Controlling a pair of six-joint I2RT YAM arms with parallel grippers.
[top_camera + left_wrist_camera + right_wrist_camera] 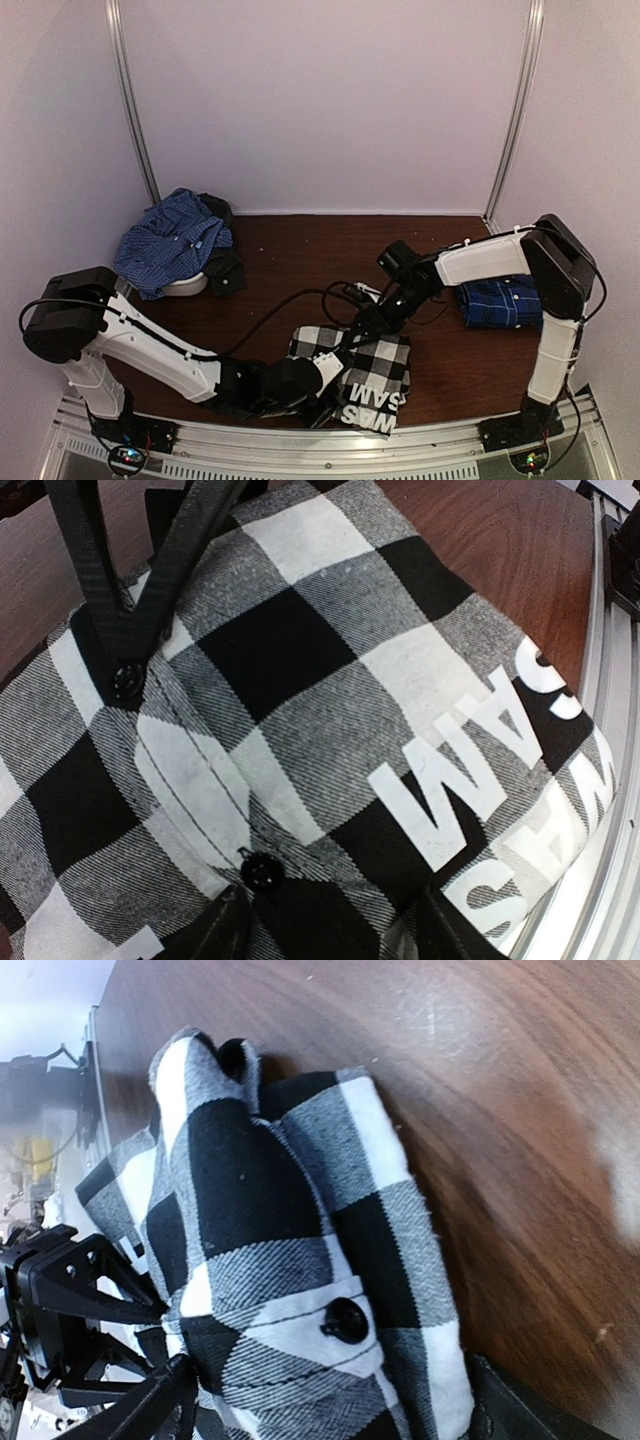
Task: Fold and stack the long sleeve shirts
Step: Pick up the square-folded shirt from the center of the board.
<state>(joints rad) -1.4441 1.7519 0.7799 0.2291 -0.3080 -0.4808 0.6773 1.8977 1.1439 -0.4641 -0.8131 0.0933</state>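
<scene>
Finishing the fold seems the step: check shirt point(368, 368) is laid left of folded blue shirt point(500, 300). R gripper point(368, 322) is spread wide over it; L gripper point(335, 935) is half-spread, grip can't be told. Next, a firm two-sided pinch is needed to lift & stack w/o unfolding.

The dark brown wooden worktop point(300, 245) carries three shirts, well apart. A folded check shirt point(375, 365) with large white letters lies at the near edge in the middle, just beside the metal rail point(330, 442). A folded blue shirt point(500, 300) lies flat on the right side. At the back left a crumpled blue shirt point(170, 240) is heaped over a white rounded object point(188, 286), with a black cloth point(225, 270) touching both. A black cable point(290, 298) trails across the middle.
</scene>
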